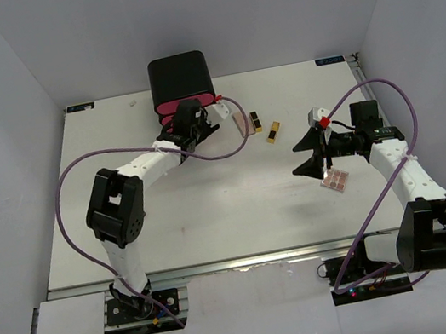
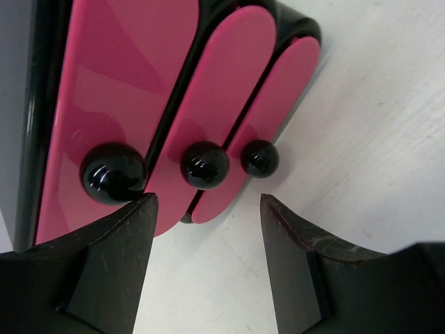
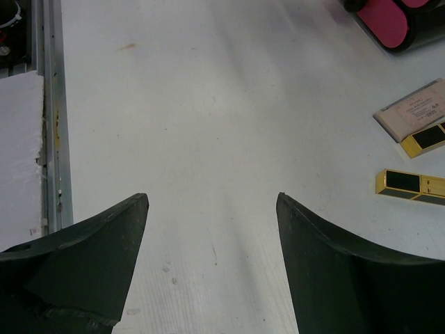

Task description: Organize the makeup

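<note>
Makeup pieces are found loose on the white table (image 1: 215,220), none stored. A flat tan compact (image 1: 238,120) is noted just right of the black box (image 1: 180,78), near its front. The first black-and-gold lipstick (image 1: 256,121) is laid just beside the compact; the second black-and-gold lipstick (image 1: 273,131) is set a little further right, apart from the first. The square pink-brown eyeshadow palette (image 1: 337,180) is located well apart from these, on the right half of the table, just beside the right gripper (image 1: 304,158); contact cannot be judged.

Left gripper (image 1: 197,118): held at the box front. In the left wrist view its jaws are seen apart, with nothing between them. Three pink drawer fronts (image 2: 125,104) with round black knobs (image 2: 204,165) are faced; the knobs are just beyond the fingertips (image 2: 139,216), untouched.

Right gripper: jaws spread wide, nothing clamped, bare table seen between them in the right wrist view. Compact and both lipsticks are visible at that view's right edge.
</note>
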Motion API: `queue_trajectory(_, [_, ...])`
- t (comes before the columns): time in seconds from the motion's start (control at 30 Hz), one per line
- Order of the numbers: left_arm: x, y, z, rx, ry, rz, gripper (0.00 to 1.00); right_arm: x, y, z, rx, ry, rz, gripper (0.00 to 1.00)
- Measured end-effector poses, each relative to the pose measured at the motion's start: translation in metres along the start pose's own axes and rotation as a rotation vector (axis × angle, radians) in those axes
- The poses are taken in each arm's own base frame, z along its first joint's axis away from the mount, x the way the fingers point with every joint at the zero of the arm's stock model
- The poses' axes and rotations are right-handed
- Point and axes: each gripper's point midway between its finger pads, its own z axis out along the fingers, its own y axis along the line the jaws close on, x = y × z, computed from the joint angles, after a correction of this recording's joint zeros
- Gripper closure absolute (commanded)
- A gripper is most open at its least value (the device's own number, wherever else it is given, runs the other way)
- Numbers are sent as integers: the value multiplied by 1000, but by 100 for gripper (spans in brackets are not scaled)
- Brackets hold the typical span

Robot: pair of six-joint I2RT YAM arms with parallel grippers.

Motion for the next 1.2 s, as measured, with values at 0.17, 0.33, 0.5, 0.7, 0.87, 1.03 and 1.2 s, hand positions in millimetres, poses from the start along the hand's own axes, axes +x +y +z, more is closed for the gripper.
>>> queue_trajectory(0.17, [1, 4, 1, -2, -1, -31, 24, 1, -1, 0, 2, 3, 2, 19])
queue_trajectory(0.33, [-18, -3, -11, 57, -80, -162, 18, 2, -1, 0, 1, 5, 7, 19])
queue_trajectory(0.5, [-44, 6, -52, 75, -197, -374, 18, 4, -2, 1, 2, 9, 14, 19])
queue_trajectory(0.7, [-46, 22, -83, 74, -258, -749, 20, 5, -3, 1, 5, 14, 15, 19])
queue_trajectory(0.87, [-5, 20, -71, 23, -160, -1043, 21, 6, -3, 1, 5, 15, 16, 19])
queue_trajectory(1.03, [13, 7, -44, -8, -69, -1209, 22, 6, -3, 1, 5, 15, 16, 19])
queue_trajectory(1.2, [20, -9, -14, -10, -11, -1268, 23, 6, -3, 1, 7, 17, 16, 19])
